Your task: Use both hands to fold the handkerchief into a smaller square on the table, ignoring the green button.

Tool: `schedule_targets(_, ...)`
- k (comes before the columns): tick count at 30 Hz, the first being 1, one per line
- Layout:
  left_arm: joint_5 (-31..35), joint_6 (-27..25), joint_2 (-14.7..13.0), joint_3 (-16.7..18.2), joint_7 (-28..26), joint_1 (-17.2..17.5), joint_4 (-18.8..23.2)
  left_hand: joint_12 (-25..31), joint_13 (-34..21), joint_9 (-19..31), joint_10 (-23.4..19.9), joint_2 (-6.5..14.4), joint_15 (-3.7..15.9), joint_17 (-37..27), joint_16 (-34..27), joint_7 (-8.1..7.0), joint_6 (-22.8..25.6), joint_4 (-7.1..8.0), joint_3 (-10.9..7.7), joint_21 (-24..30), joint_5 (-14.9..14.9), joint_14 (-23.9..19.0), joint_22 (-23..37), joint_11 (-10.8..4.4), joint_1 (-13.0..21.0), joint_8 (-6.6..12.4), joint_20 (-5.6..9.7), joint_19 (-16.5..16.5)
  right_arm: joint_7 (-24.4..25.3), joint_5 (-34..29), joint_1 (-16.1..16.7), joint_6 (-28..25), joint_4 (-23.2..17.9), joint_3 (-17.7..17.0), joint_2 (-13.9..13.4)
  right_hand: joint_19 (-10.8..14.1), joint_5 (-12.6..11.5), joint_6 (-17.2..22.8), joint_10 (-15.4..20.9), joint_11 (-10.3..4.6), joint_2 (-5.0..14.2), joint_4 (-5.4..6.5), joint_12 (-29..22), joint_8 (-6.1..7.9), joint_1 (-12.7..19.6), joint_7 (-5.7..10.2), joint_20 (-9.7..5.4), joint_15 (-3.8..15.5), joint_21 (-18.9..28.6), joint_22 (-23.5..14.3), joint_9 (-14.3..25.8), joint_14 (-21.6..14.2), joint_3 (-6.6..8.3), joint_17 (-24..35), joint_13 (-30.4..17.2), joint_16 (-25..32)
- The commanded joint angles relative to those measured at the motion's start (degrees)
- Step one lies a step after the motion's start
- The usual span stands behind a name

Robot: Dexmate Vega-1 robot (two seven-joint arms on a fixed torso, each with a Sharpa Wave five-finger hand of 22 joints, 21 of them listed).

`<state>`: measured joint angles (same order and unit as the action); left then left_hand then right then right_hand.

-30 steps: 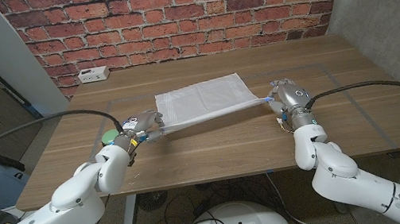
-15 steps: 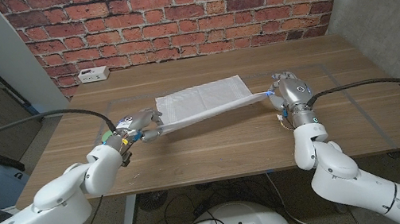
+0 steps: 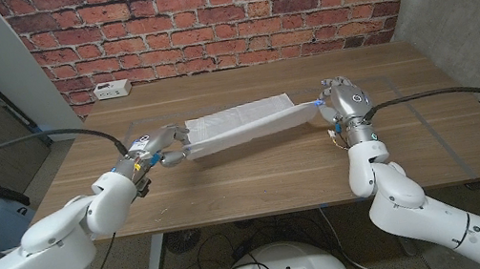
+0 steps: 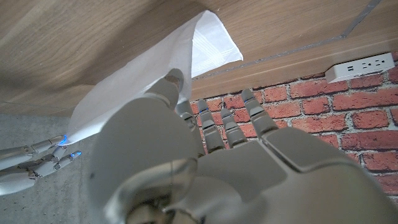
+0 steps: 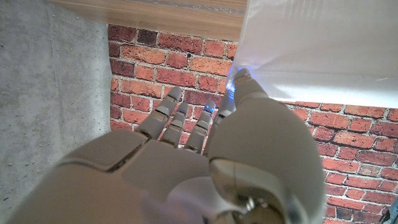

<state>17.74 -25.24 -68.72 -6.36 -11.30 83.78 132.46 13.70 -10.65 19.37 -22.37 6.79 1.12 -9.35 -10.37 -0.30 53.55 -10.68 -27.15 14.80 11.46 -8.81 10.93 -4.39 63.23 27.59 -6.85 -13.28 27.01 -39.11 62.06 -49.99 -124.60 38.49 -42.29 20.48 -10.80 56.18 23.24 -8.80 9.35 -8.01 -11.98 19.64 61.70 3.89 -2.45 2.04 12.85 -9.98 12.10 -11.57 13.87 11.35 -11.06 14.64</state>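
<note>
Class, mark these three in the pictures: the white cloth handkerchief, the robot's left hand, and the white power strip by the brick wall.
White cloth handkerchief (image 3: 243, 124), head view, on the lifted fold's middle.
Left hand (image 3: 163, 148), head view, on the hand's middle where it holds the cloth.
White power strip (image 3: 112, 90), head view, on its top face.

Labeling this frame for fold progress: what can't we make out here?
- Green button: its spot sits behind the left hand in the head view.
- Near corners of the handkerchief: covered by both hands' fingers; right hand.
- Power strip sockets: too small in the head view.
</note>
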Motion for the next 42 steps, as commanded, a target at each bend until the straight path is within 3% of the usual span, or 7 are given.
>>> schedule_targets(1,-0.45,2.04,2.08,1.72,0.26,-0.90,-2.11,-0.31,-0.20,0.54,-0.38,-0.52,-0.13,-0.17,0.03,10.20,10.53,0.10,-0.31,-0.23,0.40,-0.31,0.14,-0.14,0.55,-0.04,-0.23,0.08,-0.73,-0.32,-3.56,2.51,3.00,0.39,1.19,0.39,0.07,0.54,0.42,-0.13,0.26,0.43,0.22,-0.16,0.43,-0.08,0.09,6.91,-0.24,-0.27,0.31,-0.42,0.20,0.08,-0.14,0.25)
schedule_targets(13,1.63,1.28,4.10,-1.07,-0.30,-5.21,-4.07,-0.69,-0.23,0.41,-0.07,-0.75,-0.14,-0.17,0.06,9.27,9.76,0.25,-0.36,-0.21,0.49,-0.46,0.19,-0.01,0.72,-0.85,-0.50,-0.06,-1.54,0.39,-6.97,5.64,6.82,0.50,2.30,0.39,0.07,0.48,0.43,-0.11,0.30,0.48,0.34,-0.21,0.48,-0.02,-0.03,7.08,-0.31,-0.27,0.33,-0.42,0.19,0.10,-0.15,0.19)
schedule_targets(23,3.22,-0.90,4.97,-6.21,1.54,-11.67,-5.81,-0.89,-0.26,0.37,0.05,-0.68,-0.20,-0.17,0.08,8.48,9.21,0.54,-0.20,-0.21,0.52,-0.59,0.25,0.09,0.58,-1.43,-0.66,-0.09,-2.37,1.63,-10.39,8.39,10.99,0.71,3.23,0.46,0.07,0.41,0.50,-0.18,0.29,0.51,0.40,-0.25,0.52,0.12,0.04,7.13,-0.34,-0.27,0.36,-0.51,0.17,0.11,-0.16,0.18)
schedule_targets(42,8.37,-6.77,7.86,-16.52,4.51,-23.60,-8.93,-1.05,-0.29,0.37,0.01,-0.48,-0.02,-0.17,0.10,8.58,9.12,0.64,-0.04,-0.12,0.63,-0.70,0.29,0.24,0.51,-1.93,-0.51,-0.37,-3.36,4.98,-17.57,15.04,21.06,1.54,4.49,0.52,0.06,0.48,0.61,-0.25,0.28,0.59,0.53,-0.27,0.55,0.08,0.05,7.15,-0.44,-0.27,0.40,-0.55,0.08,0.14,-0.18,0.08)
